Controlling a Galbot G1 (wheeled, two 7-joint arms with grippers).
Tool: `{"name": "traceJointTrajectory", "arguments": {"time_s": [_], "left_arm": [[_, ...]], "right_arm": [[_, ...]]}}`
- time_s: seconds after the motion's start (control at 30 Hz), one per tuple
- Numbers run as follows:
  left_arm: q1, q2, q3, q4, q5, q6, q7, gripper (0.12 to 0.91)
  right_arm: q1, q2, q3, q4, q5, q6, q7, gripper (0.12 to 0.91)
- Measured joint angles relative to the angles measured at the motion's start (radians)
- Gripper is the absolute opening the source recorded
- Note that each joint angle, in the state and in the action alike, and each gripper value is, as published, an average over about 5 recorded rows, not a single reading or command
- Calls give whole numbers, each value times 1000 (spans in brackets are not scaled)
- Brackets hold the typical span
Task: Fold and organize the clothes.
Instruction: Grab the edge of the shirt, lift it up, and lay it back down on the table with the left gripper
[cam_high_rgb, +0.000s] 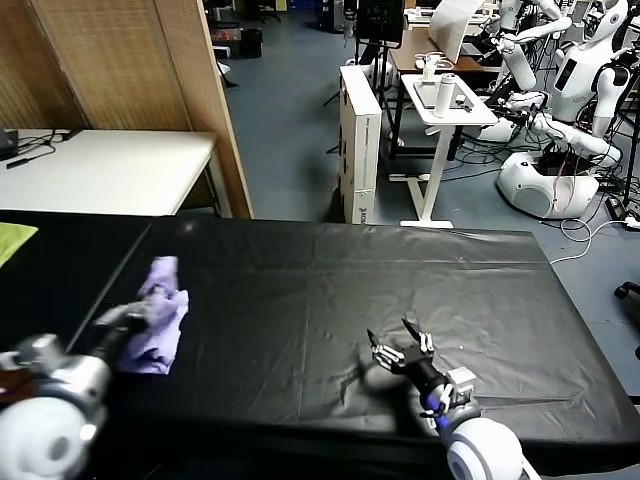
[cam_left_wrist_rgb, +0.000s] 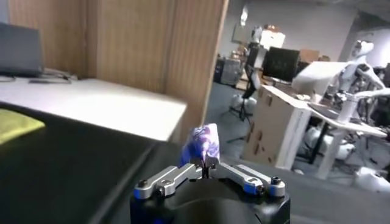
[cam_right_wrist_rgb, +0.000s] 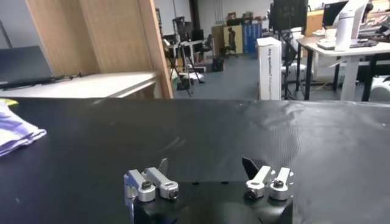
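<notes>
The lavender-purple T-shirt (cam_high_rgb: 160, 315) hangs bunched in the air over the left part of the black table (cam_high_rgb: 330, 290). My left gripper (cam_high_rgb: 140, 318) is shut on its near edge, and in the left wrist view a tuft of the shirt (cam_left_wrist_rgb: 203, 143) rises from between the closed fingers of the left gripper (cam_left_wrist_rgb: 205, 170). A corner of the shirt (cam_right_wrist_rgb: 15, 131) also shows in the right wrist view. My right gripper (cam_high_rgb: 398, 338) rests low over the table's front middle-right, open and with nothing in it; the right wrist view shows the right gripper (cam_right_wrist_rgb: 204, 165) with its fingers spread wide.
A yellow-green cloth (cam_high_rgb: 12, 240) lies at the table's far left edge. Behind the table stand a white desk (cam_high_rgb: 100, 165), a wooden partition (cam_high_rgb: 130, 70), a white box (cam_high_rgb: 360, 140) and other robots (cam_high_rgb: 570, 90).
</notes>
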Motion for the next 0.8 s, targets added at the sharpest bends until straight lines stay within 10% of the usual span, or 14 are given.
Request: {"name": "traceJointTrajectory", "arguments": {"time_s": [0.43,0.8], "left_arm": [[-159,-233,442,174,156,0,-1,196],[-140,-198,446,111,203,-10,57,827]], "right_arm": [[5,-4,-13,7,51,-35,2,907],[111,-3,-103,19,252,-146,92,907]]}}
